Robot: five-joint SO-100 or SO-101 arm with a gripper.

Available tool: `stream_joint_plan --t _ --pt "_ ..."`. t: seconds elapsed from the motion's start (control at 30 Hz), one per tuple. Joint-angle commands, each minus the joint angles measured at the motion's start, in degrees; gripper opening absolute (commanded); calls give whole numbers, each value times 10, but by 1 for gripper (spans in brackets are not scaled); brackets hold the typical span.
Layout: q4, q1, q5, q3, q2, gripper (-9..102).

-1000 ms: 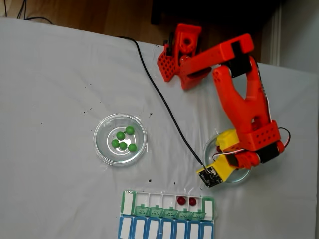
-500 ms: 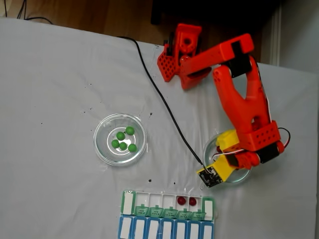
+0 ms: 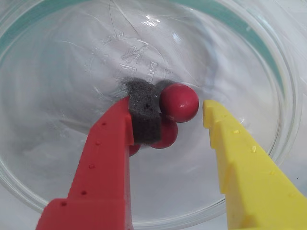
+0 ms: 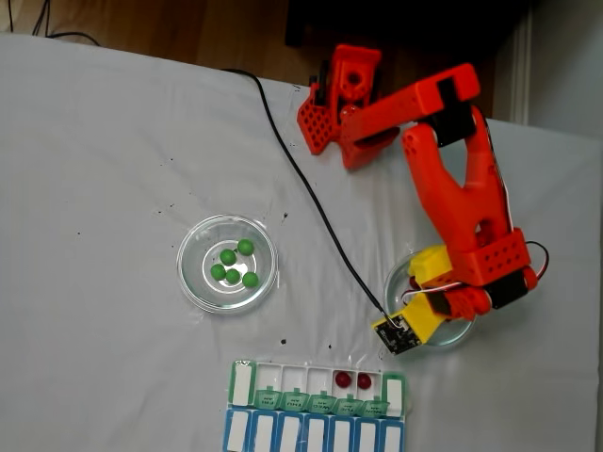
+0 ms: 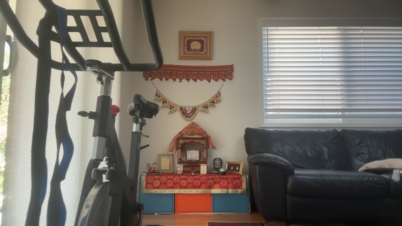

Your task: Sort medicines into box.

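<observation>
In the wrist view my gripper (image 3: 175, 112) stands open inside a clear glass dish (image 3: 268, 72). A glossy dark red ball (image 3: 179, 102) lies between the jaws, close against the grey foam pad (image 3: 144, 112) of the red finger, with a gap to the yellow finger (image 3: 240, 163). Two more red balls (image 3: 165, 136) are partly hidden behind the red finger. In the fixed view the gripper (image 4: 435, 306) hangs over the right dish (image 4: 400, 273). Several green balls (image 4: 233, 264) lie in the left dish (image 4: 193, 273). The box (image 4: 316, 388), with green lids, holds two red balls (image 4: 353, 380).
A blue-lidded organiser row (image 4: 316, 435) lies against the box's near side at the table's front edge. A black cable (image 4: 311, 198) runs across the white cloth to the wrist camera. The arm's base (image 4: 339, 94) stands at the back. The other view shows a room with an exercise bike (image 5: 106, 141) and a sofa (image 5: 323, 169).
</observation>
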Motion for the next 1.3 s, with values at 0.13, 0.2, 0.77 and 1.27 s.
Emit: stream_joint_plan --t 0.13,0.2,0.77,1.27 --pt "-7 -6 4 1 31 8" --pt "-8 -6 4 3 33 6" --pt "-10 -6 4 7 39 2" --pt "6 0 -4 -2 61 2"
